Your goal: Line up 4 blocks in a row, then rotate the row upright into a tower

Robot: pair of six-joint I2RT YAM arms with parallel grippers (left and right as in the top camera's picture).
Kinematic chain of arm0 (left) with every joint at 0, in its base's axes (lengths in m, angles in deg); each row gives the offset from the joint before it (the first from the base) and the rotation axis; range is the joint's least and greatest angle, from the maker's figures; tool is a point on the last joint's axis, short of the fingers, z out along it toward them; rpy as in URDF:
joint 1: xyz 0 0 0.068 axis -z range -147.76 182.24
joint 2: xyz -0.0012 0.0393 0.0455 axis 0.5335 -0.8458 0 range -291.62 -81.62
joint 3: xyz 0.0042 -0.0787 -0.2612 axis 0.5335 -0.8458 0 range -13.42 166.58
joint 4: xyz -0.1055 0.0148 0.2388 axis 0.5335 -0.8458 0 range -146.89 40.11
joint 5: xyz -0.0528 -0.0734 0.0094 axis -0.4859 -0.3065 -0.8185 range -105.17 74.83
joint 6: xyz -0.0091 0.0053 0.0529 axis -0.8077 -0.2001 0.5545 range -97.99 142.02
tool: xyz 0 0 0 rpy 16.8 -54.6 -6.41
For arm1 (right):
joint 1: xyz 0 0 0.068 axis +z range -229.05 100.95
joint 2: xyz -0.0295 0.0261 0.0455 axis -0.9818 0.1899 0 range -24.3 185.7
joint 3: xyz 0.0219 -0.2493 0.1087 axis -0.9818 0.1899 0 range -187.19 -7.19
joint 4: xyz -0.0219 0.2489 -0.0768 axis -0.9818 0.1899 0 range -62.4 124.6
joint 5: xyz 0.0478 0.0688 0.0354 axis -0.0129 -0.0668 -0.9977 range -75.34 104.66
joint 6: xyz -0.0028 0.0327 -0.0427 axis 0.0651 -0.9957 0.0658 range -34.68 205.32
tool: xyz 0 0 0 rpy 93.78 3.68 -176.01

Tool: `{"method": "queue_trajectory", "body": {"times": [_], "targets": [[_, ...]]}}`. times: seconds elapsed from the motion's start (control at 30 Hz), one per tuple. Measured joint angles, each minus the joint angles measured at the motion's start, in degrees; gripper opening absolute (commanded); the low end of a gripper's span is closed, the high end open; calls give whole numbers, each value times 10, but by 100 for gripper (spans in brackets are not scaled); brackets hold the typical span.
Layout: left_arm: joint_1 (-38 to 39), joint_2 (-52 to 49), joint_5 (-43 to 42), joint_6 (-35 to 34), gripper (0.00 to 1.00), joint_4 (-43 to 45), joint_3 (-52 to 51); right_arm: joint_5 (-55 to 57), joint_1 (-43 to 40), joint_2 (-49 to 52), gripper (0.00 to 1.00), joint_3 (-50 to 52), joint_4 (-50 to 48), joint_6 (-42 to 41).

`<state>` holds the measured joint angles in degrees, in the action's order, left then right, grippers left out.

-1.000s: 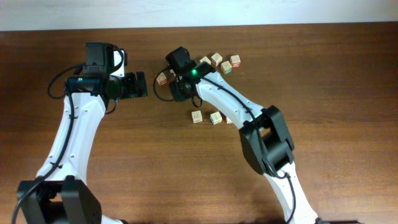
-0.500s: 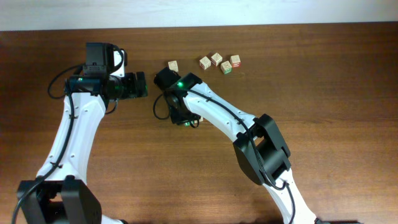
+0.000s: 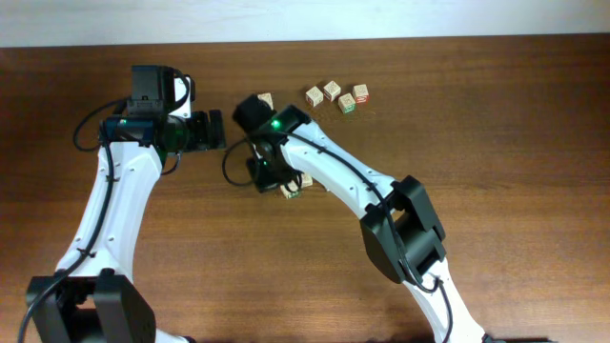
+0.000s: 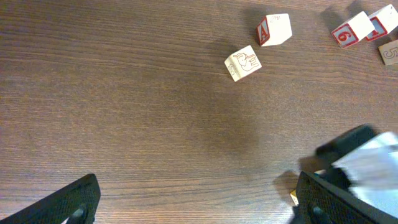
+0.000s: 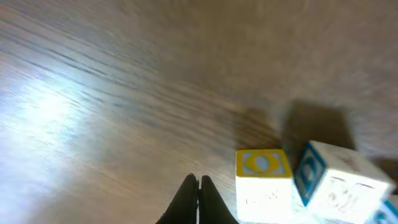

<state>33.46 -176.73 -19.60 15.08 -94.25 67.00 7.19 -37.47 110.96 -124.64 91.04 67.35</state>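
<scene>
Overhead: the right gripper (image 3: 270, 179) is at centre frame, low over the worktop (image 3: 496, 191), with its fingers (image 5: 188, 202) pressed together and gripping nothing. In the right wrist view, a yellow-edged block (image 5: 262, 180) lies just right of the fingertips, with a blue-edged block (image 5: 339, 180) close beside it; the view is blurred. The left gripper (image 3: 217, 131), at upper left, has its fingers spread wide and empty. A lone block (image 3: 265, 100) and four clustered cubes (image 3: 332, 90) lie at upper centre.

Dark wood-grain table (image 3: 534, 191) w/ pale strip (image 3: 381, 19) along far edge.
</scene>
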Motion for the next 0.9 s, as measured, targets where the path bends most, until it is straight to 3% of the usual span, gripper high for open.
{"method": "queue_trajectory", "body": {"times": [0.53, 0.8, 0.9], "targets": [[0, 0, 0, 0, 99, 0, 0, 138, -4, 0, 4, 65, -98, -48], [0, 0, 0, 0, 99, 0, 0, 150, -53, 0, 4, 65, -95, -90], [0, 0, 0, 0, 99, 0, 0, 138, -57, 1, 5, 14, -38, -87]]}}
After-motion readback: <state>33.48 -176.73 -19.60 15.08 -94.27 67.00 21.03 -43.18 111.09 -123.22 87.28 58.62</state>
